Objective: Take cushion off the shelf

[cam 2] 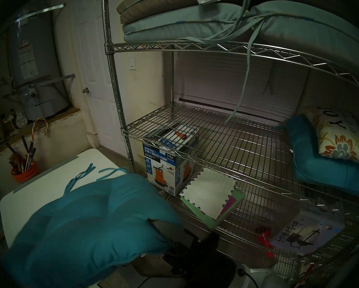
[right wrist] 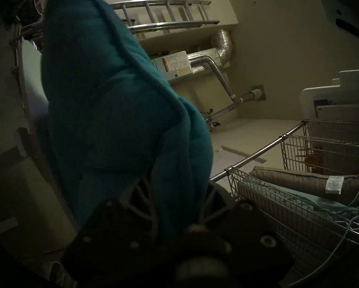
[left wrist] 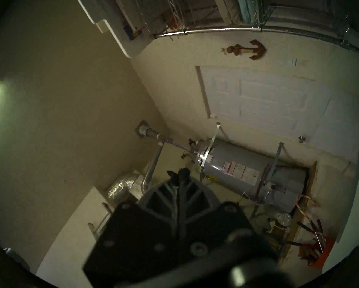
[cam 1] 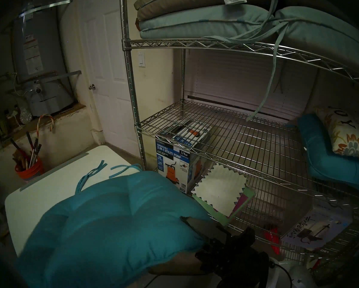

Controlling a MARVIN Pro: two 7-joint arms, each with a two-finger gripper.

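The right gripper (cam 1: 190,223) pinches the near right edge of the teal cushion (cam 1: 112,219), one finger (cam 1: 192,224) lying on top of the fabric. The cushion spreads to the left of this gripper, off the wire shelf (cam 1: 237,140), above the white table (cam 1: 49,187), and its tie straps (cam 1: 103,173) lie on the tabletop beyond. To the right of the gripper stands the shelf, with a utility pump box (cam 1: 174,167) on a lower tier. The left gripper (left wrist: 179,175) has its fingers pressed together on nothing, pointing toward a grey water heater (left wrist: 247,175).
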